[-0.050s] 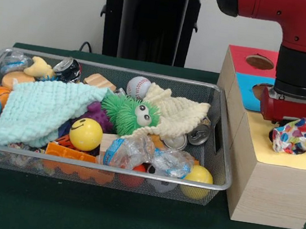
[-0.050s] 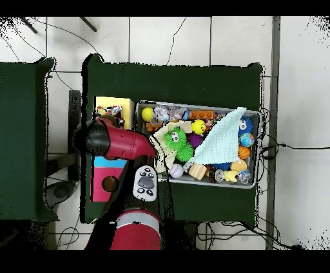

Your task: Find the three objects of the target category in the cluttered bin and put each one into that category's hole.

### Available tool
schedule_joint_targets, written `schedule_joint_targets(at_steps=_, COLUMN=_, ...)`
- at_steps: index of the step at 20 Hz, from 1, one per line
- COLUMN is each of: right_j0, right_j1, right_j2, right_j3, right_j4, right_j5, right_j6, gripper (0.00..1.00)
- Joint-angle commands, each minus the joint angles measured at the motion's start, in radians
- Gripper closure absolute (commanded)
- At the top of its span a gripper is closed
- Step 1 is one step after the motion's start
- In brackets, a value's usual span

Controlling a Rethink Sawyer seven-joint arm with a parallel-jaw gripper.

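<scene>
At the yellow section of the wooden box (image 1: 269, 182), my pincer (image 1: 293, 127) is down at the hole, behind and against a multicoloured spotted cloth (image 1: 301, 135) bunched on that surface; whether it pinches the cloth I cannot tell. Beside the box on the green worktop (image 1: 99, 215), the wire bin (image 1: 219, 152) holds a mint cloth (image 1: 39, 110), a cream cloth (image 1: 179, 113) and assorted toys.

arm (image 1: 303, 21): glossy red shell, rounded | wrist (image 1: 304, 70): black cylinder above red flanged block | overhead: grey oval button panel (image 2: 145, 183) at 6 o'clock of the red link
</scene>
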Motion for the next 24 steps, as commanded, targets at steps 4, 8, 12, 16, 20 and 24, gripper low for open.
schedule_joint_targets(at_steps=4, right_j0=0.005, right_j1=0.090, right_j2=0.059, right_j3=0.027, right_j4=0.033, right_j5=0.020, right_j6=0.236, gripper=1.00)
schedule_joint_targets(at_steps=8, right_j0=0.008, right_j1=0.092, right_j2=0.054, right_j3=0.022, right_j4=0.035, right_j5=0.028, right_j6=0.236, gripper=1.00)
schedule_joint_targets(at_steps=12, right_j0=0.013, right_j1=0.094, right_j2=0.045, right_j3=0.017, right_j4=0.037, right_j5=0.036, right_j6=0.237, gripper=1.00)
schedule_joint_targets(at_steps=16, right_j0=0.027, right_j1=0.098, right_j2=0.024, right_j3=0.005, right_j4=0.038, right_j5=0.051, right_j6=0.238, gripper=1.00)
schedule_joint_targets(at_steps=20, right_j0=0.036, right_j1=0.091, right_j2=0.001, right_j3=0.002, right_j4=0.036, right_j5=0.071, right_j6=0.236, gripper=1.00)
schedule_joint_targets(at_steps=24, right_j0=0.033, right_j1=0.086, right_j2=0.003, right_j3=0.011, right_j4=0.034, right_j5=0.066, right_j6=0.230, gripper=1.00)
